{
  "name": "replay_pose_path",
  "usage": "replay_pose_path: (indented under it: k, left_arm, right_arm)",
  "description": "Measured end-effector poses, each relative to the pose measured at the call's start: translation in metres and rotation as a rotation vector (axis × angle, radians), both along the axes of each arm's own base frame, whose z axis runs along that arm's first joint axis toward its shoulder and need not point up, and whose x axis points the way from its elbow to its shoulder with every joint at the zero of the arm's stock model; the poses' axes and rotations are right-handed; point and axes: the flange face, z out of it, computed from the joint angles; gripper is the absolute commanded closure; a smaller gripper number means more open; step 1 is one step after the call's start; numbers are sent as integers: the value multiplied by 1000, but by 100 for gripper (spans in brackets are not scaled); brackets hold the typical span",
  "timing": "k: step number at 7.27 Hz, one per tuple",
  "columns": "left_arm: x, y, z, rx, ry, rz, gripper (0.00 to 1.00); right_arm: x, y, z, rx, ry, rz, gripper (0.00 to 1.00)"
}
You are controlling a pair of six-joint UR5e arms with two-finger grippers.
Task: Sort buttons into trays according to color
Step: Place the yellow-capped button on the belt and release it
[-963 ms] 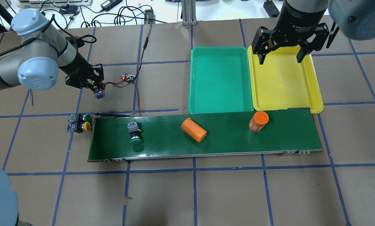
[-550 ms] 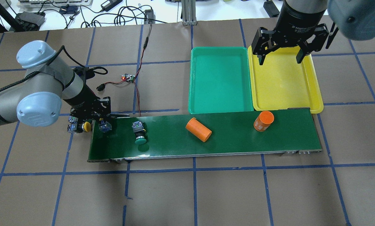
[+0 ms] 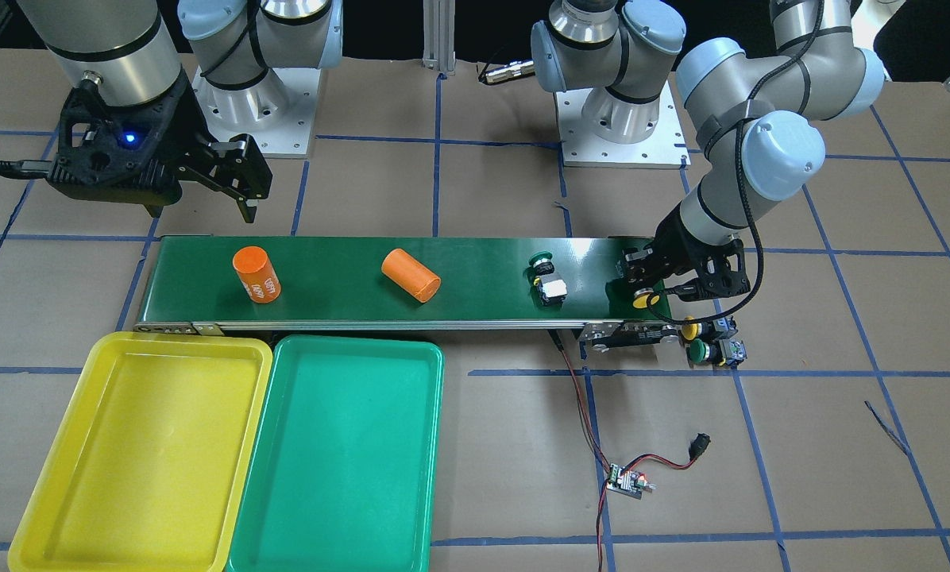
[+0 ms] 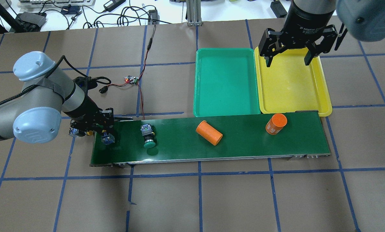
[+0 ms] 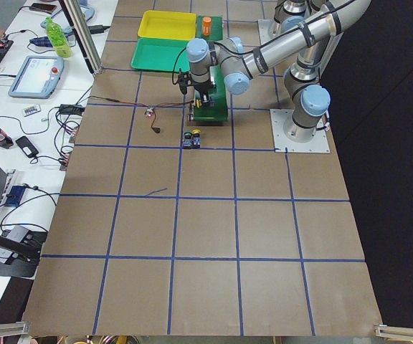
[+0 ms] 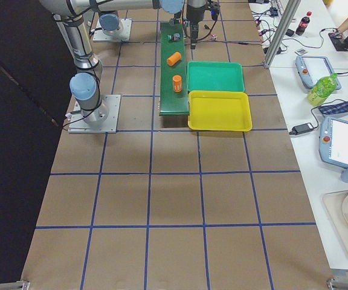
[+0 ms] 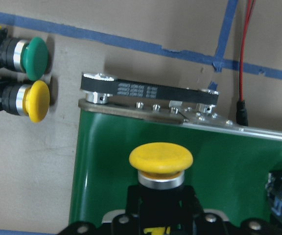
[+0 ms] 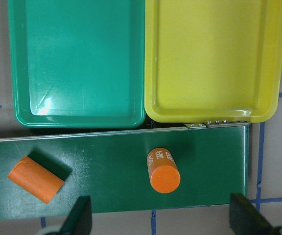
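Left pincer [image 7: 160,198]: fingers clamped on the black body of a yellow button [image 7: 160,157]. It is held over the left end of the conveyor belt [image 4: 244,145], cap pointing toward the belt's far edge. Whether the button touches the belt cannot be told. Just off that end of the belt, a second green button [image 7: 31,58] and a second yellow button [image 7: 28,100] lie side by side on the tabletop [image 4: 211,199]. Their caps face the belt, and the green one is the farther from the robot. On the belt's left third a green button [image 4: 149,137] lies on its side, cap toward the belt's near edge, well apart from the held one. Near mid-belt an orange cylinder [image 4: 208,132] lies on its side. A second orange cylinder [image 4: 276,124], bearing white numbers, stands on end toward the right end. Beyond the belt's far edge the green tray [image 4: 226,83] and yellow tray [image 4: 292,87] sit with long sides touching. The yellow one is nearest the belt's right end. Right pincer [image 4: 288,60]: fingers wide apart, raised well above the tabletop in the region of the yellow tray and the belt's right end. Which surface lies directly beneath it cannot be told. A small circuit board [image 4: 131,79] with red wires rests on the tabletop beyond the belt's far edge, toward the left end.
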Motion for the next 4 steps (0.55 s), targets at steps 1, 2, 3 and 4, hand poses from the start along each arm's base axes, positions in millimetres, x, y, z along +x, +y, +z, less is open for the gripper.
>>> replay_pose_path:
  k: [1,2,3,4]
  left_arm:
    - [1,1,-2,0,1,-13,0]
    - [3,1,0,-4,0,-15,0]
    - [9,-4,10,-24,-5,-7,0]
    - [21,-17,23,-55,-12,2,0]
  right_arm:
    - [0,0,0,0,0,0,0]
    - [0,0,0,0,0,0,0]
    - [0,0,0,1,0,-1,0]
    - [-1,0,0,1,0,-1,0]
